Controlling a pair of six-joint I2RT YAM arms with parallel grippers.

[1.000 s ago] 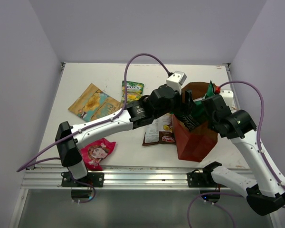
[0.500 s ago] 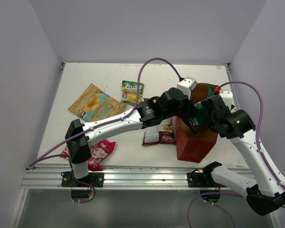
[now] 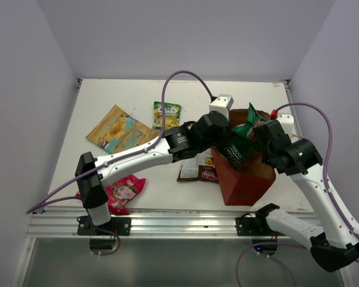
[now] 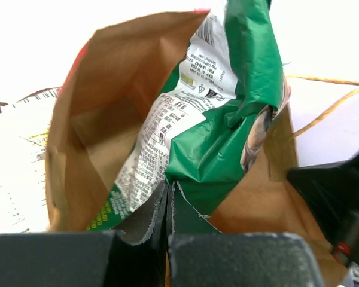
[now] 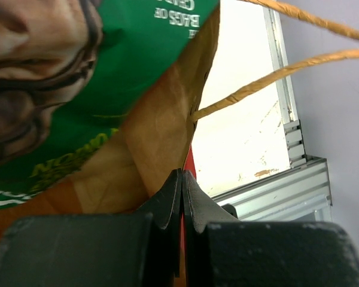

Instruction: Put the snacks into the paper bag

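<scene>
Toward 4 o'clock on the desk [image 3: 137,95] stands the bag [image 3: 245,179], reddish-brown outside, plain brown inside, its mouth gaping upward. A green packet [image 3: 239,146] sticks out of the mouth, tilted, part of it inside the bag. The left wrist view shows its crinkled foil, dark green with a white panel of small print. Thin twisted handles [image 5: 257,86] arch off the rim toward 3 o'clock.

The left end effector [image 4: 169,206] has its fingers pressed together on the lower edge of the green packet, at the bag's mouth. The right end effector [image 5: 181,191] is clamped on the bag's paper wall at the rim, on the bag's 2 o'clock side.

Four other snacks lie flat on the desk. A white packet [image 3: 200,167] touches the bag at its 9 o'clock and lies partly under the left arm. A tan packet [image 3: 116,128] lies at 10 o'clock and a small green packet [image 3: 167,113] at 11 o'clock, near each other. A pink packet [image 3: 124,191] lies at 8 o'clock beside the left arm's base.

The desk is white. Pale lilac walls [image 3: 191,36] close three sides. A metal rail [image 3: 179,222] runs along 6 o'clock. Purple cables [image 3: 185,75] loop over both arms.
</scene>
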